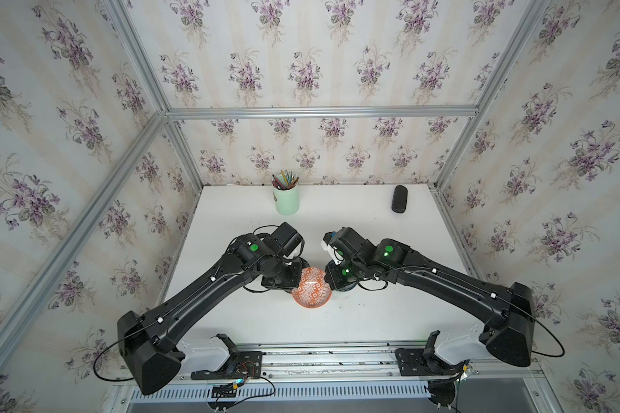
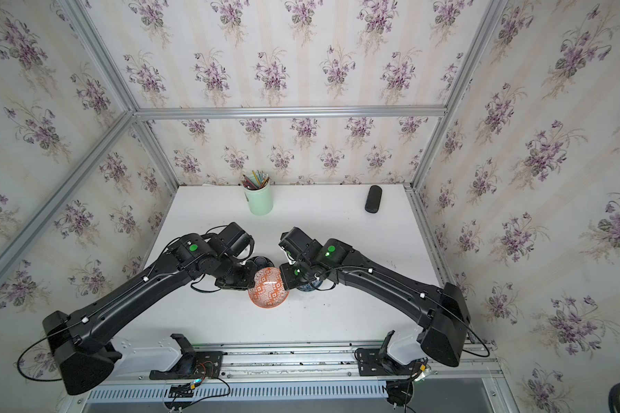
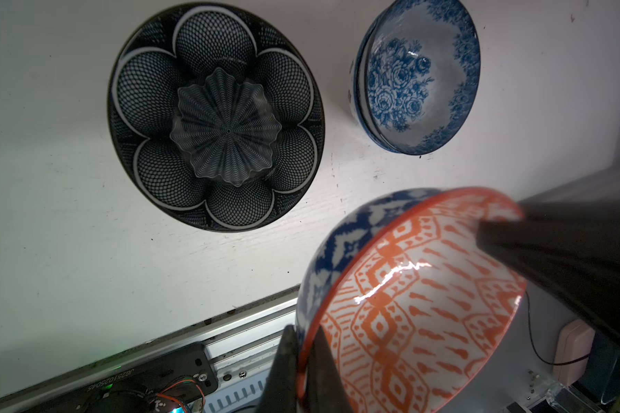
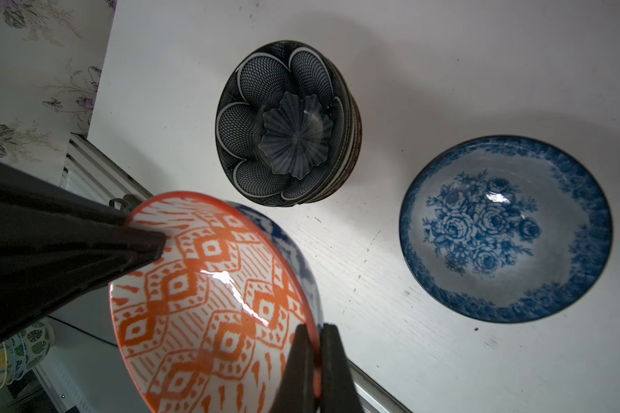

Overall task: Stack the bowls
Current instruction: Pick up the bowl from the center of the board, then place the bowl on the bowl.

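Two closed grips on one orange bowl (image 1: pixel 311 288), left gripper (image 3: pixel 303 339) pinching its rim, right gripper (image 4: pixel 314 336) pinching the opposite rim, bowl over the table (image 1: pixel 265 321) middle, dark petal bowl (image 3: pixel 215 118) and blue floral bowl (image 3: pixel 419 78) nearby.

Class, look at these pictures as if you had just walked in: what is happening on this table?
Both arms are on one bowl. The left gripper and the right gripper are each shut on the rim of the orange bowl, on opposite sides. Nearby on the white table stand the dark petal bowl, which tops a small stack, and the blue floral bowl. The orange bowl is lifted off the table.
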Motion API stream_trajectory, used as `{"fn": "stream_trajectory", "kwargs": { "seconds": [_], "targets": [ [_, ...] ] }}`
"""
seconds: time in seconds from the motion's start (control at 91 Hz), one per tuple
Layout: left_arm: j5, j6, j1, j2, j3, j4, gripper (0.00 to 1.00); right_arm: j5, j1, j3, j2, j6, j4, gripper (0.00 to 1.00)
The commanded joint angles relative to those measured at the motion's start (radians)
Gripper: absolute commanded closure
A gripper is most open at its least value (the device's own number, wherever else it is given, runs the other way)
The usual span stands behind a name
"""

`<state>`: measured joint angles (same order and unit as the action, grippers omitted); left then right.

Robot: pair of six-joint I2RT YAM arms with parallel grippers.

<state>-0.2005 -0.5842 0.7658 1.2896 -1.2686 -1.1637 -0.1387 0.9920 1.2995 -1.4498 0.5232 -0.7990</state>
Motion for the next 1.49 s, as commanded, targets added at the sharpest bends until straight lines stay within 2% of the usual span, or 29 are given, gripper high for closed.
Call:
{"fn": "stream_trajectory", "kwargs": {
  "seconds": [0.0, 0.011, 0.044, 0.143, 0.198, 0.275, 0.506, 0.549, 0.659, 1.121, 1.484],
  "targets": [
    [-0.012, 0.019, -0.002, -0.01, 0.008, 0.03, 1.0, 0.012, -0.001, 0.019, -0.008, -0.001, -0.017, 1.0],
    [-0.011, 0.019, -0.002, -0.012, 0.009, 0.032, 0.99, 0.012, -0.001, 0.022, -0.009, -0.001, -0.018, 1.0],
    [-0.003, 0.02, -0.002, -0.014, 0.012, 0.035, 0.89, 0.011, 0.0, 0.029, -0.011, -0.002, -0.023, 1.0],
    [0.017, 0.02, -0.002, -0.032, 0.017, 0.047, 0.49, 0.02, -0.001, 0.043, -0.012, -0.004, -0.033, 1.0],
    [0.029, 0.023, -0.002, -0.045, 0.018, 0.052, 0.37, 0.029, -0.002, 0.049, -0.015, -0.003, -0.043, 1.0],
    [0.056, 0.027, -0.002, -0.068, 0.011, 0.054, 0.27, 0.032, -0.002, 0.054, -0.019, -0.003, -0.047, 1.0],
    [0.16, 0.016, -0.002, -0.165, 0.021, 0.041, 0.23, 0.057, -0.008, 0.083, -0.032, -0.009, -0.057, 1.0],
    [0.175, 0.01, -0.002, -0.19, 0.032, 0.04, 0.17, 0.059, -0.016, 0.085, -0.029, -0.012, -0.056, 1.0],
    [0.199, -0.002, -0.003, -0.251, 0.062, 0.035, 0.15, 0.057, -0.039, 0.09, -0.02, -0.019, -0.054, 1.0],
    [0.317, -0.011, -0.005, -0.373, 0.14, -0.018, 0.16, 0.031, -0.204, 0.049, 0.027, -0.073, -0.032, 1.0],
    [0.371, 0.109, -0.01, -0.374, 0.14, 0.034, 0.17, 0.011, -0.34, 0.018, 0.054, -0.104, -0.028, 1.0]
  ]
}}
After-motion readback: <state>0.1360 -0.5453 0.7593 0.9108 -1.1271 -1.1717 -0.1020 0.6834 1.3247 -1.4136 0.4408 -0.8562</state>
